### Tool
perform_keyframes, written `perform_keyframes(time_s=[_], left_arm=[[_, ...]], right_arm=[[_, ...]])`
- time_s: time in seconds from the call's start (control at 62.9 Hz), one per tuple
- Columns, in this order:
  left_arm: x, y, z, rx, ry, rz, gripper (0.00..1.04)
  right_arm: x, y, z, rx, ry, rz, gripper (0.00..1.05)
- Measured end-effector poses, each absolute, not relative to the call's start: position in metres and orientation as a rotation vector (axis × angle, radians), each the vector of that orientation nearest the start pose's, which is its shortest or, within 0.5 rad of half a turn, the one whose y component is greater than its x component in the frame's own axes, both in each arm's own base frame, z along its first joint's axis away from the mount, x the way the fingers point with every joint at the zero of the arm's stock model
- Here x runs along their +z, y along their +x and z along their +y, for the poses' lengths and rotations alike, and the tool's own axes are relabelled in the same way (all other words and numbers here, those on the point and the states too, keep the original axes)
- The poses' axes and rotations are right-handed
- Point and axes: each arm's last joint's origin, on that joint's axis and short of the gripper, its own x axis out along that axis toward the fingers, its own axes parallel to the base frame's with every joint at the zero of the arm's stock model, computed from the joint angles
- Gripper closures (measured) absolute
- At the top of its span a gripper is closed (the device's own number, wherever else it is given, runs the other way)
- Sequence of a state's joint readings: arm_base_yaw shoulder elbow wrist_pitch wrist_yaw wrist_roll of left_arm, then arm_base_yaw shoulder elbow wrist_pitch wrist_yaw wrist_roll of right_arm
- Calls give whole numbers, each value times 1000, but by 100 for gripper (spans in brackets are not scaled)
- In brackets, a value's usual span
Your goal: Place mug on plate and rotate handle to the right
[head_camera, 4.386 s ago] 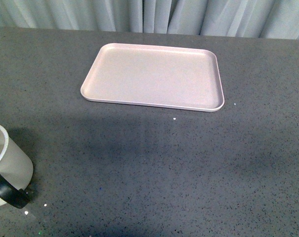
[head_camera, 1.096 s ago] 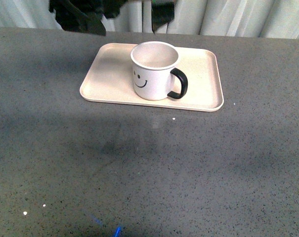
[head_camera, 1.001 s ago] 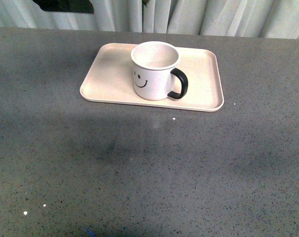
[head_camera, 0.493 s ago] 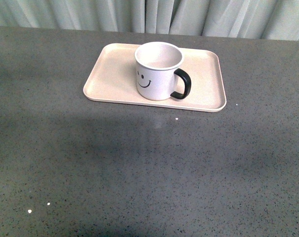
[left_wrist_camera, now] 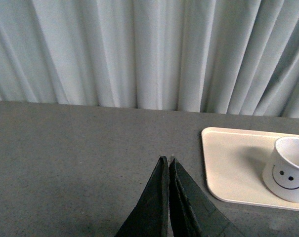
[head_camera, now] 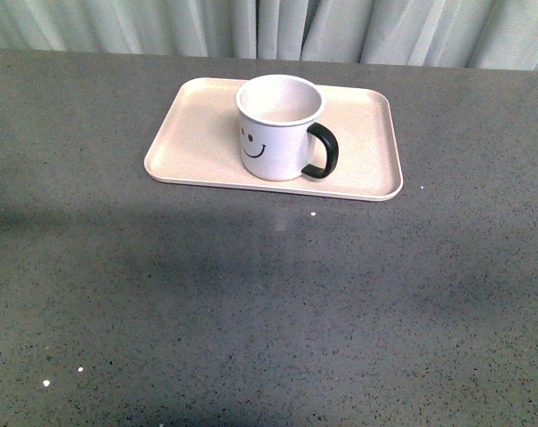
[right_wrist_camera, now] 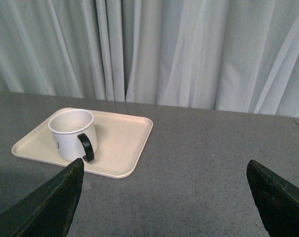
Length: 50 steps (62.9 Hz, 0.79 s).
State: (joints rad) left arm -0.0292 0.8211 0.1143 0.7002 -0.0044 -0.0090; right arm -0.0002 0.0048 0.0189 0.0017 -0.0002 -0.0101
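Observation:
The white mug (head_camera: 277,129) with the black smiley face stands upright on the pale pink plate (head_camera: 197,142) in the front view. Its black handle (head_camera: 323,151) points to the right. Neither gripper shows in the front view. In the left wrist view my left gripper (left_wrist_camera: 168,160) is shut and empty, well apart from the plate (left_wrist_camera: 228,163) and the mug (left_wrist_camera: 289,169). In the right wrist view my right gripper (right_wrist_camera: 165,170) is open and empty, its fingers (right_wrist_camera: 55,202) wide apart, back from the plate (right_wrist_camera: 124,143), the mug (right_wrist_camera: 70,133) and its handle (right_wrist_camera: 86,146).
The plate lies on a dark grey speckled table (head_camera: 277,302). Pale pleated curtains (head_camera: 340,27) hang along the table's far edge. A few small white specks (head_camera: 46,382) lie near the front left of the table.
The mug went from the table's front left onto the plate, handle to the right. The dark arm parts seen at the top earlier have left the front view.

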Motion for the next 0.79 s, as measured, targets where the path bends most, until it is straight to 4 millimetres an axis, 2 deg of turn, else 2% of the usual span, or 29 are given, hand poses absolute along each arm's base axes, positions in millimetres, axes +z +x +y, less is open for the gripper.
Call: perform_keyframes(time_s=[0.397,0.794], left_arm=[[166,137,-1,-4,-8,3,103],[171,120,0,-3,-8,-14,103]], right_arm=[[170,97,0,0,-10,-16,9],[170,97,0,0,-10,-16,9]])
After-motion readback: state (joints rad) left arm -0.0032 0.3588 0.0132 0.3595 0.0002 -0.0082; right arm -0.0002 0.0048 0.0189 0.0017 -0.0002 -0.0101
